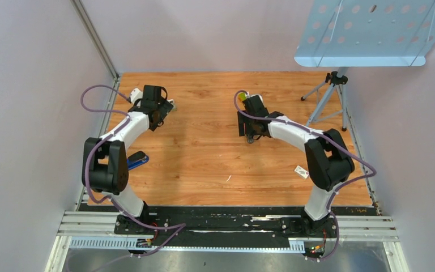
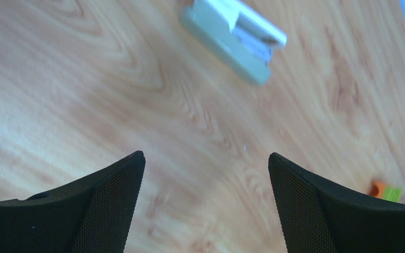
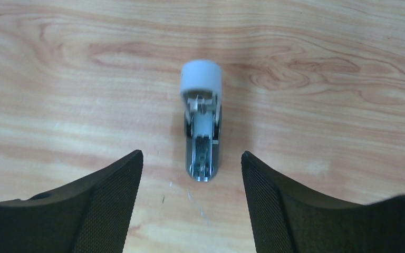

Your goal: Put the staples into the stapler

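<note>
A stapler with a white cap and a bare metal channel lies on the wooden table, lengthwise to my right gripper. The gripper is open and empty, and the stapler's near end shows between its fingertips. In the top view this gripper is mid-table and hides that stapler. My left gripper is open and empty over bare wood at the far left. A pale grey-white stapler lies ahead of it, blurred. I cannot see any silvery staples block.
A blue object lies by the left arm's elbow. A small white card lies near the right arm. A thin pale sliver lies mid-front. An orange-green piece sits near the right gripper. A tripod stands at the back right.
</note>
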Controlling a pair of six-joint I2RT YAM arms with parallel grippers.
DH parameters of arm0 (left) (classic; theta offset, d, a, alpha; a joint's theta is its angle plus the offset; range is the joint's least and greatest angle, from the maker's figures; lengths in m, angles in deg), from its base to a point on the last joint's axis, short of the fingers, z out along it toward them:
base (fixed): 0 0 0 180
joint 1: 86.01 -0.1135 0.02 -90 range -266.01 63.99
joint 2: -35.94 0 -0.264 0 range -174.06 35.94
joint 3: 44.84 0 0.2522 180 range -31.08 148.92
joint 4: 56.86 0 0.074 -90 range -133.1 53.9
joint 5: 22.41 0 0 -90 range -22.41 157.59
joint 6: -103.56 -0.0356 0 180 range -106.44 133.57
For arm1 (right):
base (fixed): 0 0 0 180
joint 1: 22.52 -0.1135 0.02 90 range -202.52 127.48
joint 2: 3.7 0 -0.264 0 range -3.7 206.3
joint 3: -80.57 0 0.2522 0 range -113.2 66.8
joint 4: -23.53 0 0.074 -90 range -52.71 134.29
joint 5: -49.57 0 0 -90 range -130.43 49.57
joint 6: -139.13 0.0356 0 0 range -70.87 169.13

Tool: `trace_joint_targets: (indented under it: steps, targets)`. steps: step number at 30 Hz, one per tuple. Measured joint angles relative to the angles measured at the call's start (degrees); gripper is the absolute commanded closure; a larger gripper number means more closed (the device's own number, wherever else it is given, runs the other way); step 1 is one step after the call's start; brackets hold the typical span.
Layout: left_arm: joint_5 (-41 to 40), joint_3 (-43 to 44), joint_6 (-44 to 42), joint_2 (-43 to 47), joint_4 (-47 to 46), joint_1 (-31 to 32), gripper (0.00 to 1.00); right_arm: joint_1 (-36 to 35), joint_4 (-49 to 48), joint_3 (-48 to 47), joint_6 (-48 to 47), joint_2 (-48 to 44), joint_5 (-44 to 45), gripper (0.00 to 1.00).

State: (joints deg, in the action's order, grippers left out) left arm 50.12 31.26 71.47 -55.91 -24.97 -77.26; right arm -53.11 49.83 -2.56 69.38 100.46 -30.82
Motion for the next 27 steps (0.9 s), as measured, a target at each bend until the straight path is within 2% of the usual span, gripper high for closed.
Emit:
trace_joint_targets:
  steps: [6,17,27]
  targets:
    - [-1.79,7.08,1.07,-8.63,-1.31,-3.50,0.27,0.00,2.95,3.72,1.01,-10.23,-3.76,0.24]
    - [-0.57,12.31,1.03,-20.11,-7.91,-4.09,0.29,-0.02,5.25,5.42,1.16,-19.08,-10.29,0.23]
    - [1.86,16.52,1.92,-25.38,-9.01,-5.25,0.39,-0.02,5.33,5.40,0.04,-20.65,-11.58,0.23]
